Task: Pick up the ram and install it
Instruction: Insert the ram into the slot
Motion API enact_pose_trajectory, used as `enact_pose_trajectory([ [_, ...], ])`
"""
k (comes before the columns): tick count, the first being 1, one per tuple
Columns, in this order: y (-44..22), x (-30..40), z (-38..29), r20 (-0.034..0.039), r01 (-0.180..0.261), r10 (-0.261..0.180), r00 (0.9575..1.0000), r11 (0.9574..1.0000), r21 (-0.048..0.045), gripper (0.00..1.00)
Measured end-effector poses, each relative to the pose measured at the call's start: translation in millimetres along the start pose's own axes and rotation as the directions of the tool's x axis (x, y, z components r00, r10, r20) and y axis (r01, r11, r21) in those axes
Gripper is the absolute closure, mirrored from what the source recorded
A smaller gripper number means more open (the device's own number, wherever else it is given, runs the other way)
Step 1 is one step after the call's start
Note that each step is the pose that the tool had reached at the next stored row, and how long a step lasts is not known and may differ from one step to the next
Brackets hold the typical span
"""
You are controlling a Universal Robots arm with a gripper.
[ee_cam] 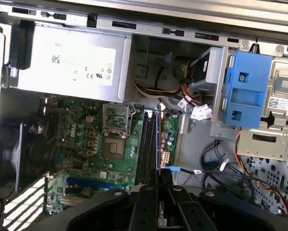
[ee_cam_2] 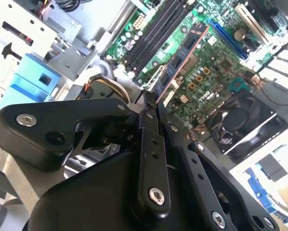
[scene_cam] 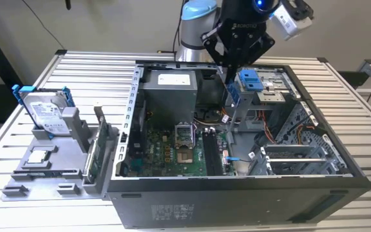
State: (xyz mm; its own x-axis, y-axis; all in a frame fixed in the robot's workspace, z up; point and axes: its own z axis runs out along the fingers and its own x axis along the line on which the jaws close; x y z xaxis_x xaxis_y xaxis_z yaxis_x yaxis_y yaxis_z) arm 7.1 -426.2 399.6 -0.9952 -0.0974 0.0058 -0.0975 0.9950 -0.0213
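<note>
The arm (scene_cam: 195, 19) reaches straight down — gripper (scene_cam: 229, 65) pointing downward, fingers (ee_cam_2: 151, 144) pinched tightly together

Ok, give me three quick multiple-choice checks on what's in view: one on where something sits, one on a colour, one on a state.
1. Where is the hard drive?
A) in the grey holder at the exterior view's left of the case
B) inside the case
C) on top of the case

2. What colour is its frame?
A) red
B) blue
C) yellow

3. The fingers are:
A) open and empty
B) shut on the ram
C) shut on a cable

Answers:
1 A, it stands in the holder beside the case.
2 B, blue rails flank the drive.
3 B, in the second wrist view they pinch the ram's end over the motherboard.
</note>
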Motion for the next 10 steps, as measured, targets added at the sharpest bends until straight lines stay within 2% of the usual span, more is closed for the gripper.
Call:
enact_pose_trajectory([
  [4, 0.0, 0.0, 0.5, -0.001, -0.048, 0.048, 0.9989, 0.9989, -0.0003, 0.86],
  [10, 0.0, -0.4, 0.9, -0.0022, -0.101, 0.101, 0.9949, 0.9949, -0.0005, 0.86],
])
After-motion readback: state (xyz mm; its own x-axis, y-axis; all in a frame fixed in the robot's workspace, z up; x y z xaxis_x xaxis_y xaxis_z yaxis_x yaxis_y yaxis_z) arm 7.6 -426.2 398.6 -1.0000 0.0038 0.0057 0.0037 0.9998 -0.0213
